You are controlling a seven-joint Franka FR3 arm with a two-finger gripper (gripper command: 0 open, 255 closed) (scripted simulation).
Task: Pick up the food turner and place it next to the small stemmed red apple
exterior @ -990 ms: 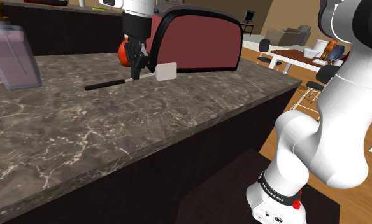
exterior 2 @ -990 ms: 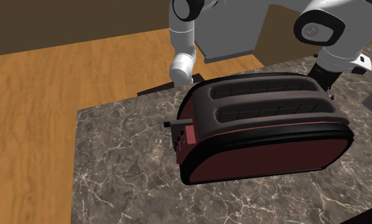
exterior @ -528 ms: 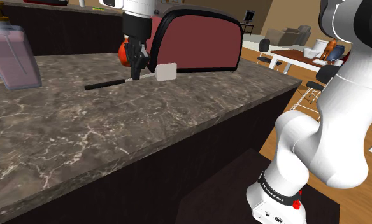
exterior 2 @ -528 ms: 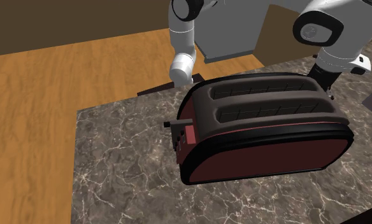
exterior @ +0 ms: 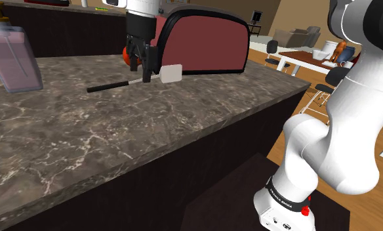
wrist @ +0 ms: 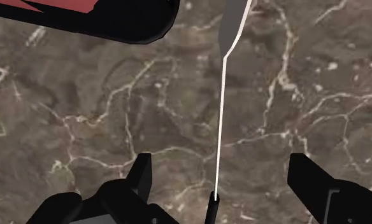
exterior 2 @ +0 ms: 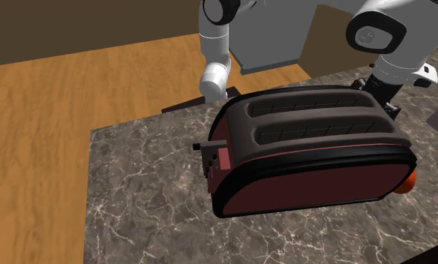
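Note:
The food turner [exterior: 172, 73] lies flat on the dark marble counter [exterior: 118, 138], its white blade toward the toaster and its black handle [exterior: 108, 86] pointing to the shoulder view's left. My gripper [exterior: 139, 63] hangs just above its thin shaft, open. In the wrist view the shaft [wrist: 220, 114] runs between the fingers of the gripper [wrist: 221, 168], and neither finger touches it. The small red apple [exterior: 126, 53] sits right behind the gripper, partly hidden by it. The apple [exterior 2: 409, 182] also peeks out past the toaster's end in the second exterior view.
A big dark-red toaster [exterior: 206, 41] with black trim stands on the counter just beyond the turner's blade. A pink dispenser bottle [exterior: 13, 59] stands at the shoulder view's far left. The counter's front edge [exterior: 203, 134] drops toward my stand [exterior: 262, 197].
The fingers have gone from shut on the turner's shaft to open, and the hand has risen slightly. The turner stays where it was on the counter.

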